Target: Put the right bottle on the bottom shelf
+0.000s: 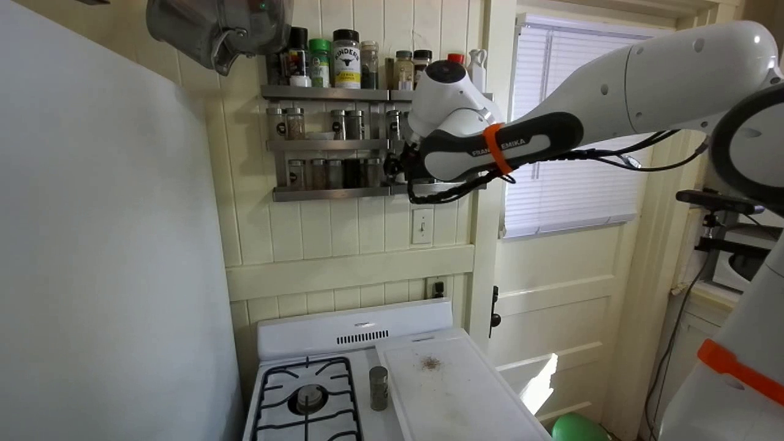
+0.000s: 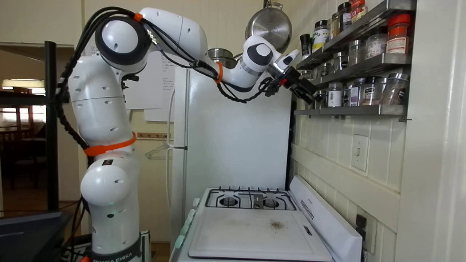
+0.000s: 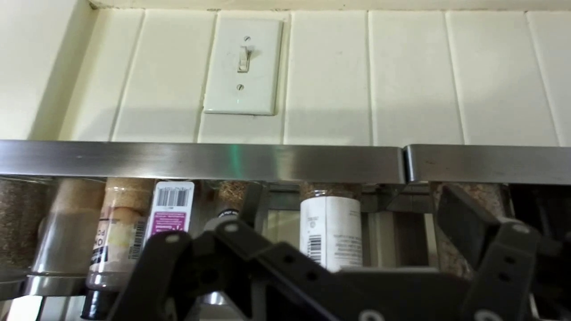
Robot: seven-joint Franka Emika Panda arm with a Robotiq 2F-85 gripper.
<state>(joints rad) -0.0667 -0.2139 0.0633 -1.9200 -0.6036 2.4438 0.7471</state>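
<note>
1. Kitchen stove [image 1: 294, 340] lies nearest, its white cover [image 2: 233, 236] marked by a patch of brown crumbs [image 2: 276, 225]. Just beside the cover, next to the grate [image 1: 354, 398], a small jar [image 1: 379, 389] stands upright.
2. My arm [image 2: 105, 116], banded with orange straps [image 2: 109, 147], reaches above the stove to the wall rack [image 1: 361, 95], its wrist tilted downward.
3. At its end I have the gripper [image 3: 354, 209] wide, its fingers [image 3: 466, 223] well apart. My wrist view stands upside down; in it the right bottle [image 3: 332, 232] sits between the fingers, with a gap showing on each side.
4. That bottle, white-labelled and barcoded, is on the bottom shelf [image 2: 391, 109], behind the front rail [image 3: 285, 162] and near the joint [image 3: 406, 165] between two rack sections. Rail and gripper hide part of it from me.
5. Along the same shelf I see more jars, among them a purple-labelled jar [image 3: 169, 218]. Past the joint, a speckled jar [image 3: 490, 196] is partly covered by one finger.
6. Higher up, the middle shelf [image 1: 327, 145] and top shelf [image 1: 306, 93] hold further jars and bottles.
7. Farthest back is the cream wall [image 3: 330, 67], a light switch [image 3: 244, 67] on it below the rack; near that, a blind [image 1: 569, 202] hangs on the door [image 1: 563, 263].
</note>
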